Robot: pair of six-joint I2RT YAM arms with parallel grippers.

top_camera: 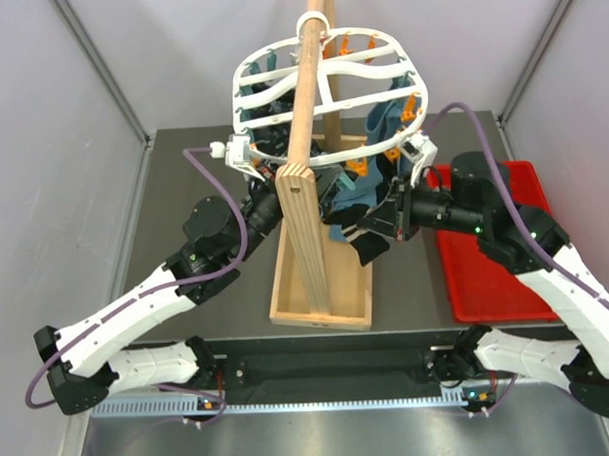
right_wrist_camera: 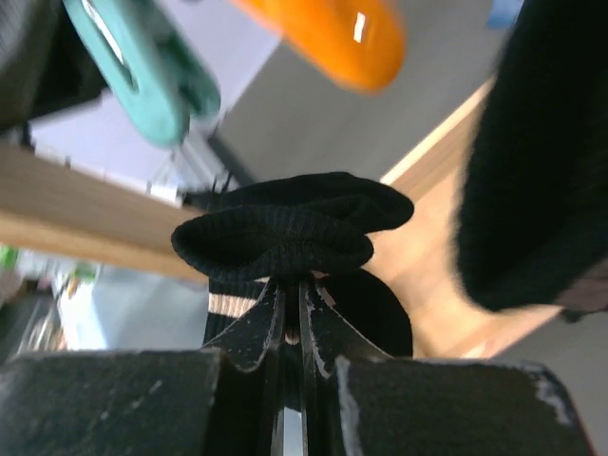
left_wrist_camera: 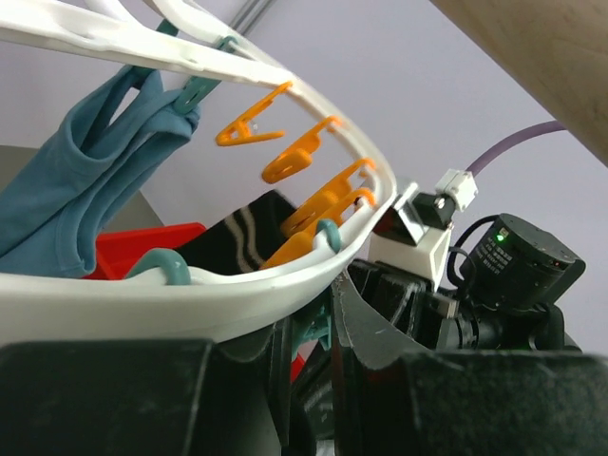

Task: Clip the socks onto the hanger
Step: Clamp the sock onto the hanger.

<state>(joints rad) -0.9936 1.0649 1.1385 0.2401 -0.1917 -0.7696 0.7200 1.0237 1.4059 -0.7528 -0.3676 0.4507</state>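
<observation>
Two pincers work under the hanger [left_wrist_camera: 190,299] — the right pincer [right_wrist_camera: 290,294] is closed tight on a folded black sock [right_wrist_camera: 285,233]; the left pincer [left_wrist_camera: 312,318] straddles a teal clothespin [left_wrist_camera: 306,334] at the rim above it, grip unclear. Should that clip snap early, the sock misses. Grey counter [top_camera: 183,187], pale walls [top_camera: 62,146].

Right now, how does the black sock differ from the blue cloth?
The sock is black; the cloth is blue. The sock is folded and pinched in the right gripper; the cloth hangs clipped to the hanger. Both are soft fabric.
</observation>
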